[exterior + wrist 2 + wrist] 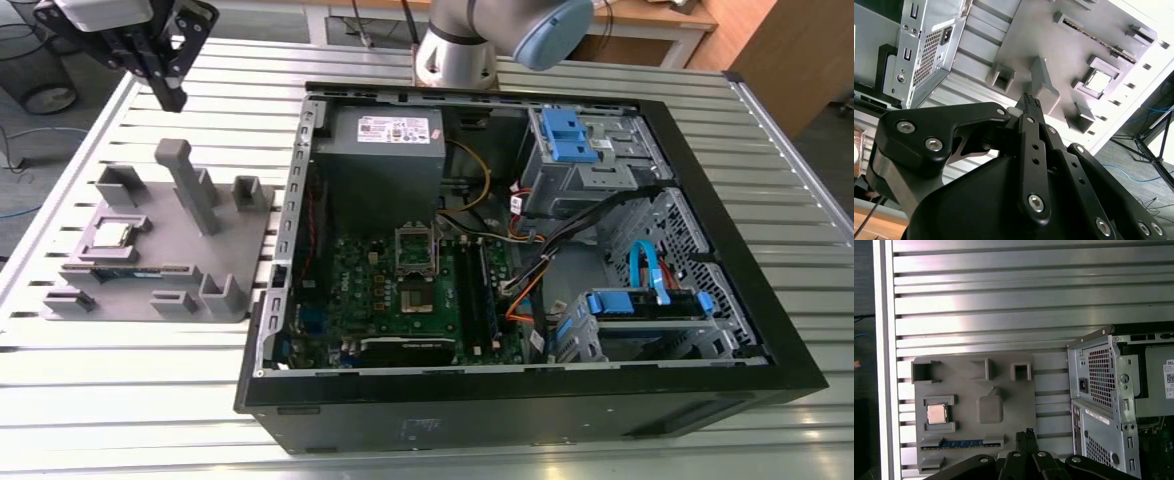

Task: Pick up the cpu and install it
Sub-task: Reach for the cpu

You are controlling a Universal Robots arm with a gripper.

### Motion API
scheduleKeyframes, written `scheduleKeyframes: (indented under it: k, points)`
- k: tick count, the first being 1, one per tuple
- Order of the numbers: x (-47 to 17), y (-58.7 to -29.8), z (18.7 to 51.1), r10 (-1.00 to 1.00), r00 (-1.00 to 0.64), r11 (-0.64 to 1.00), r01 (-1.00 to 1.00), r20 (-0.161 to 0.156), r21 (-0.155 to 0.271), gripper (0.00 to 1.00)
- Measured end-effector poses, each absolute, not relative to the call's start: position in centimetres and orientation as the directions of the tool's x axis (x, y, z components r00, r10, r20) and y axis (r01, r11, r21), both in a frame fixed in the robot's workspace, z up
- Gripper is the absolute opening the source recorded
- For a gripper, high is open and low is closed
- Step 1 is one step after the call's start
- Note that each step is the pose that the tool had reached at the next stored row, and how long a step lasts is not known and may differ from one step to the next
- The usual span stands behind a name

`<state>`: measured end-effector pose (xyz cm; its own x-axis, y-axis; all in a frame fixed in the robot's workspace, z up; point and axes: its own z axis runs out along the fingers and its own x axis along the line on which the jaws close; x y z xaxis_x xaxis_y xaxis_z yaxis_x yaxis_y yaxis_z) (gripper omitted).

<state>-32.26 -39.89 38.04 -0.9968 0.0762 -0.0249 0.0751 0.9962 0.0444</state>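
Observation:
The cpu (112, 234) is a small silvery square lying in a recess of the grey block tray (200, 262), on the exterior view's left. Both wrist views show the cpu (936, 413) (1099, 80) flat in its pocket. My gripper (174, 102) hangs high above the table, over the tray's right part, well apart from the chip. Its fingers (1025, 433) (1029, 98) are shut together with nothing between them. The metal-framed socket (416, 252) sits on the green board inside the open computer case (694, 150).
A thin memory stick (961, 444) lies in a slot of the tray beside the cpu. Tall grey posts (187, 180) rise from the tray. The case holds a power supply (380, 135), blue drive cages (574, 140) and cables. The slatted metal table (1004, 295) lies all around.

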Motion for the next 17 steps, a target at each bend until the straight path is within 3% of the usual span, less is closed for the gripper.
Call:
scheduleKeyframes:
  k: [17]
  points:
    - [-34.8, -39.9, 38.0, 0.076, -0.997, 0.996, 0.075, -0.025, 0.044, 0.11]
